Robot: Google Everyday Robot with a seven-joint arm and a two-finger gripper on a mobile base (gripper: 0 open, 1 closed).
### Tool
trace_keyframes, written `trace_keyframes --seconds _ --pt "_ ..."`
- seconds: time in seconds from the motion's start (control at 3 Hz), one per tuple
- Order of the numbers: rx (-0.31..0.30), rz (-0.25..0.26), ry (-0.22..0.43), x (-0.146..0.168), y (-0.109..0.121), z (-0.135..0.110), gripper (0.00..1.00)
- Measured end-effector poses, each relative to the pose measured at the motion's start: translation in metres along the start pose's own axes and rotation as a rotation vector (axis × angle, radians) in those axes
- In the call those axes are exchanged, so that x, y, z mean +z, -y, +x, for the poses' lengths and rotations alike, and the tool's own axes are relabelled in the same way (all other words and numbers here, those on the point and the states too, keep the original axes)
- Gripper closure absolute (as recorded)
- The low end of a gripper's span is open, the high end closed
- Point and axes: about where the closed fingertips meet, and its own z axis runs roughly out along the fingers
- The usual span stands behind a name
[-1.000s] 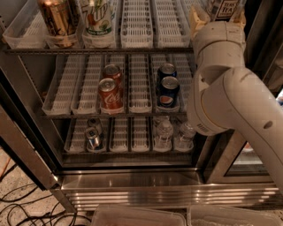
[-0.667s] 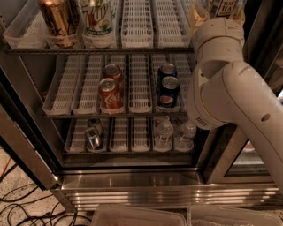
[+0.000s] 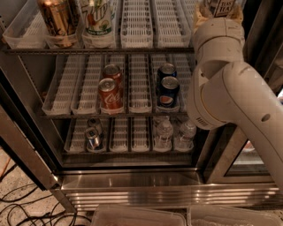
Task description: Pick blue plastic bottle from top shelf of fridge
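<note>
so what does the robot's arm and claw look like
The arm is smooth off-white, made of fat rounded segments with bulbous joints, a small dotted grille and one dark spot. No cables show on it. The claw's yellowish fingers show beyond the wrist, top right.

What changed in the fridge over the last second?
The arm edged slightly up and left, toward the tea bottle at the right end of the top shelf. The gripper's fingers show beyond the arm's wrist there, closing around the bottle. The cans and water bottles stayed put.
</note>
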Motion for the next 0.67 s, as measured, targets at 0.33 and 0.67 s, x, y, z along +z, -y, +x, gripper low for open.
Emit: trace_keyframes --seconds 0.33,0.67 --pt "0.0 0.0 0.0 0.0 0.0 0.0 0.92" --pt "0.0 0.0 0.0 0.0 0.0 0.0 1.0"
